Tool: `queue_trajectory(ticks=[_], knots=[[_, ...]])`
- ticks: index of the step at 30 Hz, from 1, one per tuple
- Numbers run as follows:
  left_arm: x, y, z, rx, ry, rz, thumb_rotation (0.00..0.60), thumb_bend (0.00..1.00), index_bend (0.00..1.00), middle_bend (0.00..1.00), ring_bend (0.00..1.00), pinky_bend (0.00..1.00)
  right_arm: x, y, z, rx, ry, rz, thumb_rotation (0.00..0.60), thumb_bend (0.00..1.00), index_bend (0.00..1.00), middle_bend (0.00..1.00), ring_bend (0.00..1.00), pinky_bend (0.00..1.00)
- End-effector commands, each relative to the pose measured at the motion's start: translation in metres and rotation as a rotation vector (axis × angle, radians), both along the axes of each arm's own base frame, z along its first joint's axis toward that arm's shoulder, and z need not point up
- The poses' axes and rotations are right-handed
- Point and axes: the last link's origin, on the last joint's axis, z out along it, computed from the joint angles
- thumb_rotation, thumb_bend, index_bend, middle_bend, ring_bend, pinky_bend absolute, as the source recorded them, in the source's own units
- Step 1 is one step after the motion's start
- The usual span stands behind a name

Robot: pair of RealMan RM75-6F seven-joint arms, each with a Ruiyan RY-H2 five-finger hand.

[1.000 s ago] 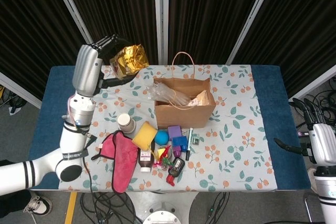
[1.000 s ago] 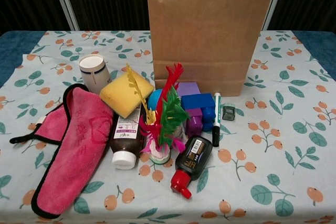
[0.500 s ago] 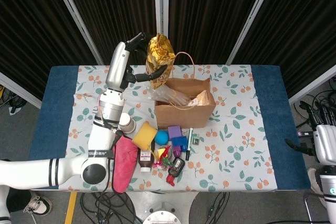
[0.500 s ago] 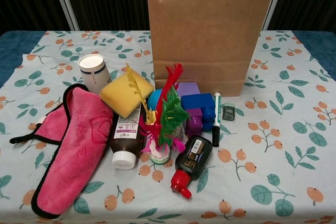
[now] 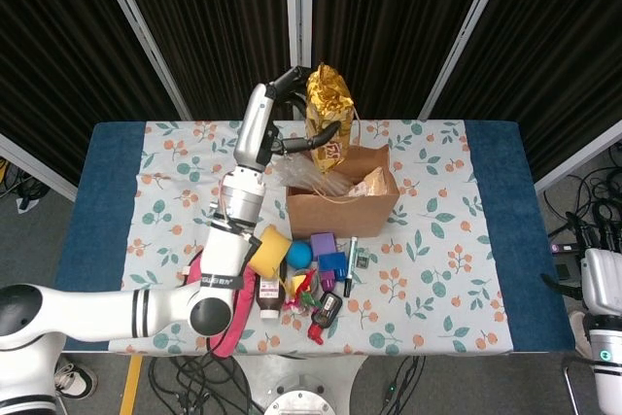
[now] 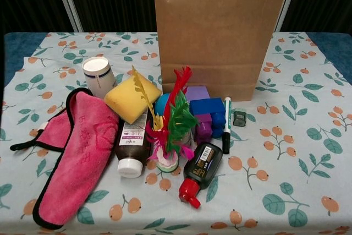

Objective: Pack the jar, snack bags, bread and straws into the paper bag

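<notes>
Holding a gold snack bag (image 5: 328, 114) in our left hand (image 5: 292, 109), fingers clamped on it, we see it upright over the paper bag (image 5: 340, 203) at frame centre; at far right our right hand (image 5: 604, 274), fingers unclear

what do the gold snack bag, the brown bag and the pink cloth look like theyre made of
Gold snack bag, held by the left hand: seemingly metallised foil, shiny and crinkled with bright glints. Paper bag: matte brown kraft paper, with a fold crease low on its front. Pink cloth: soft fuzzy fabric, probably microfibre, with black edging.
</notes>
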Motion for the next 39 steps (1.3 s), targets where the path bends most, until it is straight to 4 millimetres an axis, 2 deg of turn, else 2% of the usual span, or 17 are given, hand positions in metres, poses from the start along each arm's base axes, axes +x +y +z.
queue_trajectory(ticks=[1, 7, 15, 24, 27, 31, 34, 39], knots=[[0.009, 0.001, -0.012, -0.044, -0.035, -0.012, 0.600, 0.33, 0.61, 0.64, 0.50, 0.60, -0.004, 0.000, 0.001, -0.006, -0.014, -0.014, 0.600, 0.00, 0.10, 0.18, 0.01, 0.00], [0.013, -0.001, -0.037, -0.033, -0.013, -0.057, 0.600, 0.33, 0.61, 0.64, 0.50, 0.60, -0.010, -0.001, 0.005, -0.017, -0.041, -0.033, 0.600, 0.00, 0.10, 0.18, 0.01, 0.00], [-0.004, 0.021, -0.067, -0.010, 0.032, -0.026, 0.600, 0.33, 0.61, 0.64, 0.50, 0.60, -0.017, 0.001, 0.009, -0.027, -0.064, -0.045, 0.600, 0.00, 0.10, 0.18, 0.01, 0.00], [-0.023, 0.027, -0.081, -0.045, 0.014, -0.005, 0.600, 0.32, 0.60, 0.63, 0.48, 0.58, -0.016, -0.006, 0.004, -0.016, -0.081, -0.058, 0.600, 0.00, 0.10, 0.18, 0.01, 0.00], [-0.022, 0.026, -0.079, -0.039, -0.027, -0.050, 0.600, 0.26, 0.51, 0.58, 0.43, 0.53, -0.015, -0.009, 0.005, -0.019, -0.098, -0.061, 0.600, 0.00, 0.10, 0.18, 0.01, 0.00], [-0.023, 0.028, -0.078, -0.021, -0.035, -0.094, 0.600, 0.16, 0.30, 0.43, 0.33, 0.40, -0.014, -0.010, 0.006, -0.016, -0.153, -0.071, 0.600, 0.00, 0.10, 0.18, 0.01, 0.00], [-0.027, 0.031, -0.079, -0.032, -0.042, -0.083, 0.600, 0.10, 0.17, 0.34, 0.29, 0.36, -0.015, -0.011, 0.008, -0.016, -0.159, -0.076, 0.600, 0.00, 0.10, 0.18, 0.01, 0.00], [-0.032, 0.036, -0.076, -0.021, -0.057, -0.060, 0.600, 0.09, 0.15, 0.31, 0.27, 0.33, -0.017, -0.011, 0.011, -0.026, -0.167, -0.081, 0.600, 0.00, 0.10, 0.18, 0.01, 0.00]])
